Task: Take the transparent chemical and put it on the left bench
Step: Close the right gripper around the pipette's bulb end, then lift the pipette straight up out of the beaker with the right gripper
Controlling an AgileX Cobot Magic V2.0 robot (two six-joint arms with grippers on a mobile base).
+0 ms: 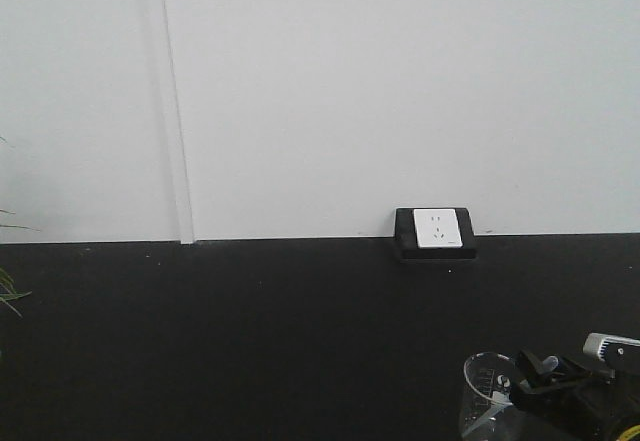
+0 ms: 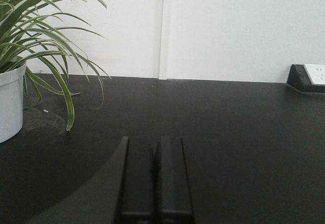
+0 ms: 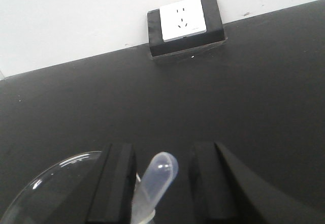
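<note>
The transparent chemical, a translucent whitish pipette (image 3: 158, 176), stands bulb end up between the fingers of my right gripper (image 3: 161, 149), close to the left finger (image 3: 118, 183). The jaws stand apart with a gap on the right side of the bulb. The pipette's lower part is in the beaker. A clear glass beaker (image 3: 48, 183) sits just left of the gripper. In the front view the right gripper (image 1: 541, 373) is at the bottom right, beside the beaker (image 1: 487, 391). My left gripper (image 2: 155, 144) is shut and empty above the black benchtop (image 2: 228, 132). The left bench is in view.
A wall socket in a black housing (image 1: 435, 231) sits at the back of the benchtop against the white wall; it also shows in the right wrist view (image 3: 184, 23). A potted plant in a white pot (image 2: 10, 102) stands far left.
</note>
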